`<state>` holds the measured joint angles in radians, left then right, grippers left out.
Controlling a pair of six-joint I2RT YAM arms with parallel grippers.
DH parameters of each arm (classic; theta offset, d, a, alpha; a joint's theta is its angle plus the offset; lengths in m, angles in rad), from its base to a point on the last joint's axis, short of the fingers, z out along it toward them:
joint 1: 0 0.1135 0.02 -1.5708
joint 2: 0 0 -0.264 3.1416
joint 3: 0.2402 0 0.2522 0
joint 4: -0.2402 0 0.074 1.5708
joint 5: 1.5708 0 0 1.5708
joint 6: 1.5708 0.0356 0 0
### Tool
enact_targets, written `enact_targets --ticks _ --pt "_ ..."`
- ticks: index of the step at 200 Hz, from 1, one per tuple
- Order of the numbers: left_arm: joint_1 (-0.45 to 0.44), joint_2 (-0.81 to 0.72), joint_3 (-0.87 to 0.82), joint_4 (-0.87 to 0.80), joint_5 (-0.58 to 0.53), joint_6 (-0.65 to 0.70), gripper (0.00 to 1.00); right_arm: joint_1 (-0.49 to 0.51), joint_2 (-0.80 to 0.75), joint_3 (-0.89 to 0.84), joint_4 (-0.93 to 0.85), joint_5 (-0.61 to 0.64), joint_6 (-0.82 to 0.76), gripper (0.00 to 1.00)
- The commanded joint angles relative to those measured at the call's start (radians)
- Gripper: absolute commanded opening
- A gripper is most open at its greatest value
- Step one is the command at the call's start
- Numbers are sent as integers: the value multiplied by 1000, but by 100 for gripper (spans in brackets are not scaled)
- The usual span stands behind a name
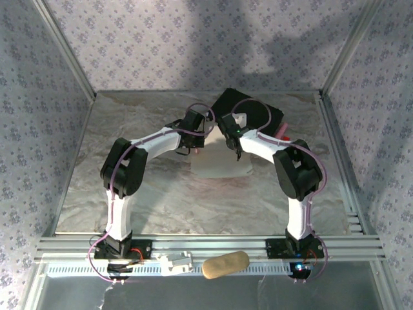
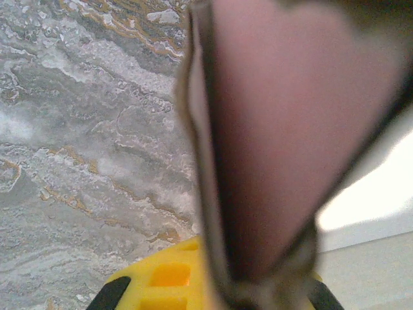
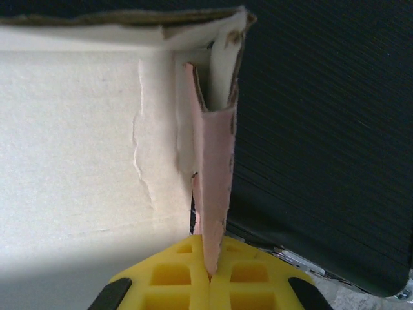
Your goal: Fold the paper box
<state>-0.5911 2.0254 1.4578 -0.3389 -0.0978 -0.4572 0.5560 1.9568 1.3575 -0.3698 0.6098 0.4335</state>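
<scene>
Marbled table (image 1: pixel 161 200) bore the paper box (image 1: pixel 216 165) just before the black case (image 1: pixel 258 113). Right gripper (image 3: pixel 208 274) pinched the wall beside the case; left gripper (image 2: pixel 222 287) clamped a pink flap farther from it.

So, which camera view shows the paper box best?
The right wrist view. The paper box is sharp there: its white inside, a folded corner and a pink wall pinched by the right gripper. The top external view shows it as a pale, partly covered patch. The left wrist view shows a blurred pink flap close up.
</scene>
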Motion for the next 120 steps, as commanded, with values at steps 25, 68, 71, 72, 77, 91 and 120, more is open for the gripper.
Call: enact_targets --ticks 25,68,71,72,77,91,120 --pt "13 20 27 -31 -63 -1 0 -46 -33 -67 32 -58 -21 0" --pt "15 30 33 -32 -66 3 0 -51 -55 -88 50 -62 -27 9" --pt "15 30 35 -32 -66 3 0 -52 -57 -91 53 -67 -27 9" --pt "15 30 35 -31 -66 3 0 -53 -57 -91 54 -67 -28 10" --pt "15 31 35 -32 -68 4 0 -55 -60 -95 63 -77 -29 11" --pt "15 33 38 -35 -68 6 0 -66 -70 -112 87 -113 -32 14" --pt "16 34 41 -38 -67 9 0 -80 -97 -153 152 -171 -52 21"
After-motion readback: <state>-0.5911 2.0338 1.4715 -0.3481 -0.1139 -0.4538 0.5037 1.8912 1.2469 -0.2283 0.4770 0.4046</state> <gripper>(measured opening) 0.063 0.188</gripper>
